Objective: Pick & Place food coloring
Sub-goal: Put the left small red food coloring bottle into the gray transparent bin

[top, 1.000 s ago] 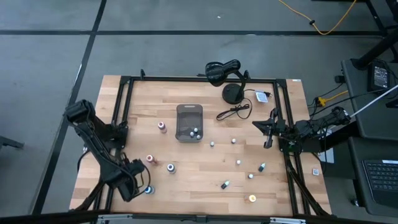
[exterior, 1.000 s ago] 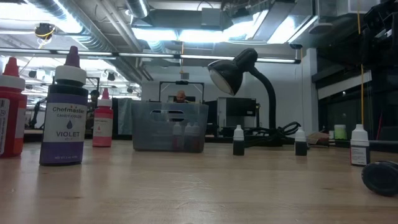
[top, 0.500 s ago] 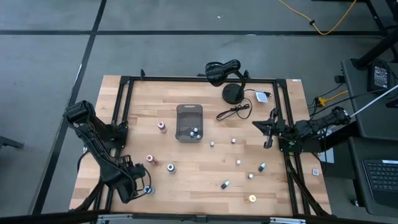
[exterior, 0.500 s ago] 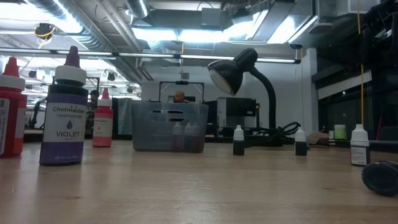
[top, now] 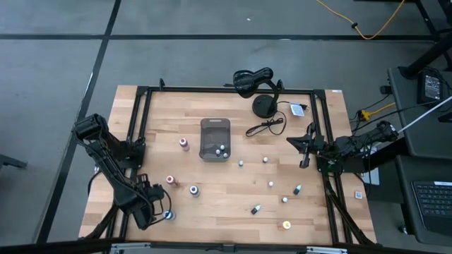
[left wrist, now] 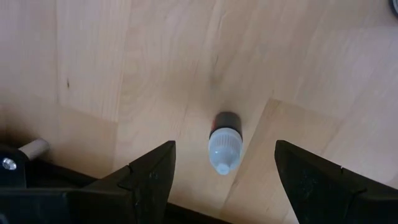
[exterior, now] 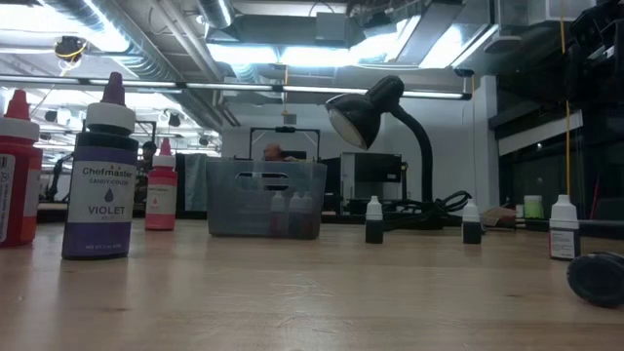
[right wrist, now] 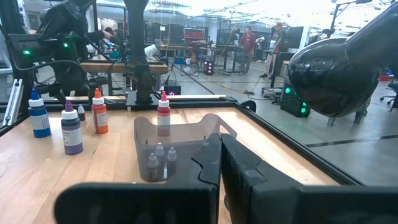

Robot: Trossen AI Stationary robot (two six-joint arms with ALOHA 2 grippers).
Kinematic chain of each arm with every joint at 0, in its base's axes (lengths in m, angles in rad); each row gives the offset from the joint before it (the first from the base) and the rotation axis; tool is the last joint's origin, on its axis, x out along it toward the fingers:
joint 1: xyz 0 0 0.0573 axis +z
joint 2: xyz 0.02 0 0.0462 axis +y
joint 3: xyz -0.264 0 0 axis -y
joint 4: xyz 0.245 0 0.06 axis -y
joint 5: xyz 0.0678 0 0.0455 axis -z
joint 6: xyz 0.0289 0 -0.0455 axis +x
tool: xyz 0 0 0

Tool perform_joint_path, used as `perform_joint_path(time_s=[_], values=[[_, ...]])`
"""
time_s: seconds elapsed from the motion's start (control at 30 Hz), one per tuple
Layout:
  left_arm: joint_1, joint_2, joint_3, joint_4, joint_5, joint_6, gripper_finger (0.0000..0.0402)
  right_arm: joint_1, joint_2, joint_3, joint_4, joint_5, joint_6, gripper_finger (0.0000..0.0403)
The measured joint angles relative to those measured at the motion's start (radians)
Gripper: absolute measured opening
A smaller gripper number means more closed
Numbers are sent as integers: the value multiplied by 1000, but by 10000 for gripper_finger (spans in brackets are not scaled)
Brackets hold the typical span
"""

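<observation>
Left claw (left wrist: 224,165) spread apart over a white-capped food coloring bottle (left wrist: 224,142) near the tabletop's (top: 233,190) front-left corner, wrist view showing this, right claw (top: 305,149) closed at the right edge, perhaps two bottles in the gray tray (top: 215,138).

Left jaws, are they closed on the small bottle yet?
No, the left gripper stands open, one jaw on each side of the bottle, touching neither.

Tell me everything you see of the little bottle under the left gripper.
The small dropper bottle has a dark body and a pale translucent, cone-tipped cap. It stands upright on the wooden table near the left front corner, seen from above between the left gripper's open fingers. Nothing touches it but the table.
</observation>
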Motion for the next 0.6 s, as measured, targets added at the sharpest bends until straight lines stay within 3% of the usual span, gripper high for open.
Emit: perform_joint_path(time_s=[0.17, 0.6], values=[[0, 0, 0, 3, 0, 1, 255, 0, 0, 0, 0, 0, 0, 15], [0, 0, 0, 3, -1, -8, 167, 0, 0, 0, 0, 0, 0, 15]])
